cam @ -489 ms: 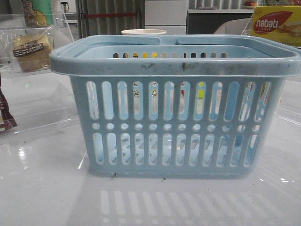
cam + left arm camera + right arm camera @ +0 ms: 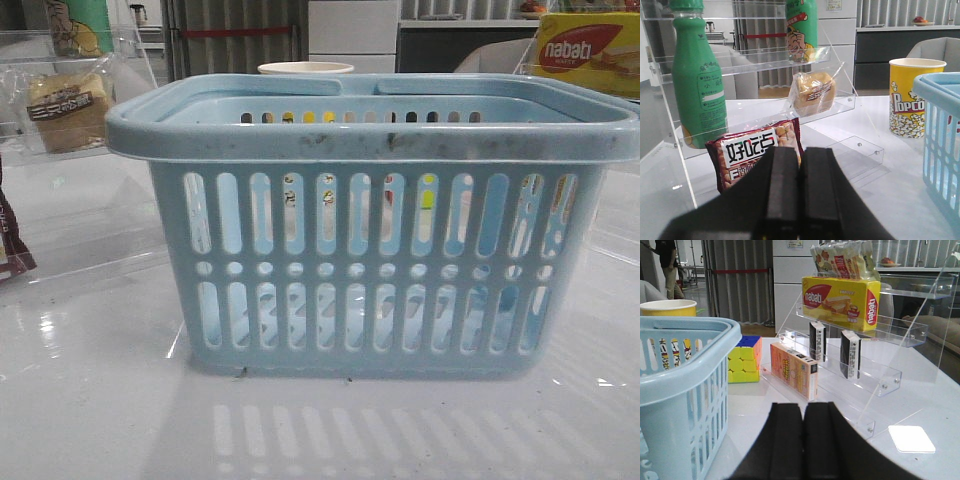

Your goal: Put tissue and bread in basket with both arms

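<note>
The light blue basket [image 2: 370, 250] stands in the middle of the table; its edge also shows in the left wrist view [image 2: 940, 145] and the right wrist view [image 2: 680, 390]. The bread [image 2: 67, 108], in clear wrap with a dark band, sits on the left acrylic shelf and also shows in the left wrist view [image 2: 813, 93]. Two small black packs [image 2: 817, 340] with white labels, which look like the tissue, stand on the right acrylic shelf. My left gripper [image 2: 800, 150] is shut and empty, short of the left shelf. My right gripper [image 2: 803, 405] is shut and empty, short of the right shelf.
A dark red snack pack [image 2: 757, 152] and a green bottle [image 2: 699, 85] stand at the left shelf. A popcorn cup [image 2: 910, 97] stands behind the basket. The right shelf carries the nabati box [image 2: 840, 301]; an orange box [image 2: 792, 370] and a colour cube [image 2: 745, 360] sit nearby.
</note>
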Action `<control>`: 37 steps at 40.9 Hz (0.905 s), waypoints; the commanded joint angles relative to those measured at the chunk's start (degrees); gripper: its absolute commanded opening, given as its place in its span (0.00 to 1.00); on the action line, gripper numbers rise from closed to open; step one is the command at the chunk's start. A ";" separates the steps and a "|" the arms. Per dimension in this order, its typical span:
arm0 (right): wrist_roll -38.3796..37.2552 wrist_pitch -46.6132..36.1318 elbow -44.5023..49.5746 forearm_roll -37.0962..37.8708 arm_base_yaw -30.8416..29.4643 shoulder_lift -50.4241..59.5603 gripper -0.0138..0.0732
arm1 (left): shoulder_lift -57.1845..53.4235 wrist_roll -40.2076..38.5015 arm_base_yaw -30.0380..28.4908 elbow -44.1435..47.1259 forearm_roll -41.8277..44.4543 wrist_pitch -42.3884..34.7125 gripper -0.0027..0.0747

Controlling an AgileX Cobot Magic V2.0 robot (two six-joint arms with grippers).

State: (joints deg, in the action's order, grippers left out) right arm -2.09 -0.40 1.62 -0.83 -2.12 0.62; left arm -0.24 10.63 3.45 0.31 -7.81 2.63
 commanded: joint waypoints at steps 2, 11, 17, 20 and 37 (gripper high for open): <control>0.23 -5.35 -0.29 -0.26 0.10 1.12 0.19 | -0.98 -0.50 0.01 0.38 -0.49 -4.86 0.15; 0.23 -5.35 -0.29 -0.26 0.10 1.12 0.19 | -0.98 -0.50 0.01 0.38 -0.49 -4.86 0.15; 0.23 -5.86 -0.29 -0.26 0.10 1.12 0.19 | -0.98 -0.50 0.01 0.38 -0.49 -4.86 0.15; 0.23 -7.19 -0.29 -0.26 0.10 1.12 0.19 | -0.98 -0.50 0.01 0.38 -0.49 -4.86 0.15; 0.23 -6.46 -9.73 -0.31 0.10 1.07 0.19 | -0.98 -0.50 0.11 -5.64 0.82 -9.16 0.15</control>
State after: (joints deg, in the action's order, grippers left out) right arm -2.09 -4.23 -2.63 -0.83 -2.12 0.62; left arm -0.24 10.63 3.45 -0.81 -7.66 -1.09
